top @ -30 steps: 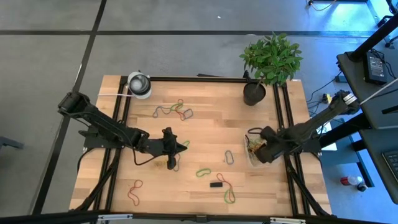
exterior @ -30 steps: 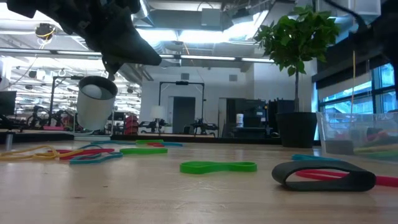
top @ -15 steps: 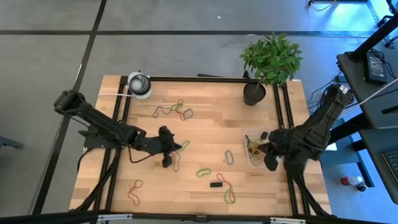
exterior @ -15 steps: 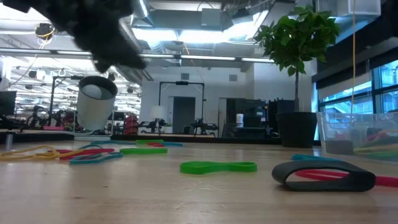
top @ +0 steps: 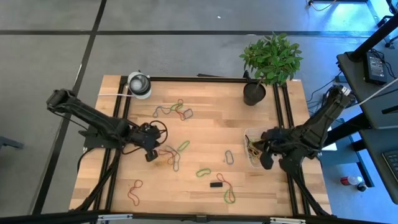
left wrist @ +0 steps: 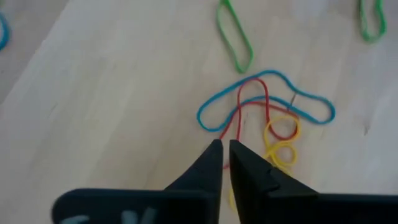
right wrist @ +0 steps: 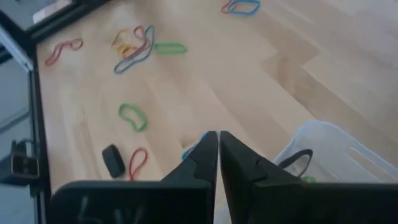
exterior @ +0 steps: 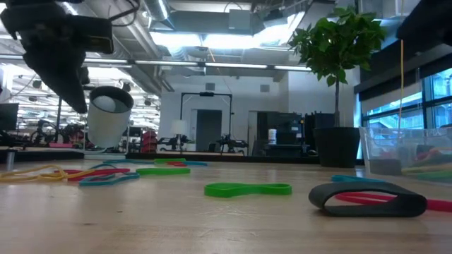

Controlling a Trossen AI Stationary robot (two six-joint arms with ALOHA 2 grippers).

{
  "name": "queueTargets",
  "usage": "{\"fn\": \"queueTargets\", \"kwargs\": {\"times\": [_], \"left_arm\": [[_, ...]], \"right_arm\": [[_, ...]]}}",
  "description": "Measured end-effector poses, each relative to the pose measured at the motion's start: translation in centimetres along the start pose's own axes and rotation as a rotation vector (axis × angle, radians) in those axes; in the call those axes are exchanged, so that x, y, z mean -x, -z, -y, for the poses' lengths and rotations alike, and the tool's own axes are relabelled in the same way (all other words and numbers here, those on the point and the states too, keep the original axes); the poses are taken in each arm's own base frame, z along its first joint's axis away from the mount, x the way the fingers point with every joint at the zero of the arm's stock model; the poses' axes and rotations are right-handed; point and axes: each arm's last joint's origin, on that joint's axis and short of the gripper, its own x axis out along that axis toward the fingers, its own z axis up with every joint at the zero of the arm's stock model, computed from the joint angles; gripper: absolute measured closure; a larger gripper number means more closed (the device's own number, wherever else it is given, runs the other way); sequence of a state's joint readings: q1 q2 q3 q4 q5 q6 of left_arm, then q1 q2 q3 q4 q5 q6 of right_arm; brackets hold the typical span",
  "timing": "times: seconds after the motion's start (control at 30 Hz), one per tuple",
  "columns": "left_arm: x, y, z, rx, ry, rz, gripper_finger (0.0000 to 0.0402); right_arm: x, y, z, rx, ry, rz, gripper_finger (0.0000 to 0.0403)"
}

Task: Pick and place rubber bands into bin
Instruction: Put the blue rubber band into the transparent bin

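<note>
Rubber bands lie loose on the wooden table: a blue, red and yellow cluster (top: 168,155) (left wrist: 267,112), green bands (top: 203,172) (exterior: 247,189), a black one (top: 216,184) (exterior: 367,200), a red one (top: 134,190) and a far group (top: 174,111). The clear bin (top: 250,133) (right wrist: 336,143) stands at the right edge with several bands inside. My left gripper (top: 151,155) (left wrist: 225,148) hangs shut just left of the cluster, above the table. My right gripper (top: 265,162) (right wrist: 217,138) is shut above the bin, holding nothing.
A black plant pot (top: 254,93) stands at the far right corner and a white-and-grey roll (top: 139,84) at the far left. Black frame rails (top: 124,118) run along the left and right sides. A green band and a blue band lie between the cluster and the bin.
My left gripper has drawn back from the band cluster toward the table's left edge and tipped more steeply downward; the cluster stays on the table. My right gripper has risen from over the bin, shifted a little to the left and turned.
</note>
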State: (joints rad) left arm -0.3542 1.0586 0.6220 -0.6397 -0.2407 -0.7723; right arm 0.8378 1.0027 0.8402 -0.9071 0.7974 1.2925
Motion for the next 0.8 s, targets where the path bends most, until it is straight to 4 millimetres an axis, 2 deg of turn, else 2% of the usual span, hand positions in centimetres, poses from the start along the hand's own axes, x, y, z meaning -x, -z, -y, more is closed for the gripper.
{"fn": "queueTargets", "kwargs": {"times": [0.4, 0.63, 0.8], "left_arm": [[-3.9, -1.2, -0.2, -0.216, -0.075, -0.064, 0.0277], [-6.5, -1.4, -0.4, -0.301, -0.1, -0.122, 0.0272], [-8.2, -1.3, -0.3, -0.322, -0.048, -0.182, 0.0279]], "right_arm": [[-2.8, -0.9, -0.6, -0.087, 0.088, 0.039, 0.038], [-3.9, -0.6, -1.4, -0.101, 0.1, 0.043, 0.038], [-4.3, -0.5, -1.7, -0.107, 0.093, 0.045, 0.038]]}}
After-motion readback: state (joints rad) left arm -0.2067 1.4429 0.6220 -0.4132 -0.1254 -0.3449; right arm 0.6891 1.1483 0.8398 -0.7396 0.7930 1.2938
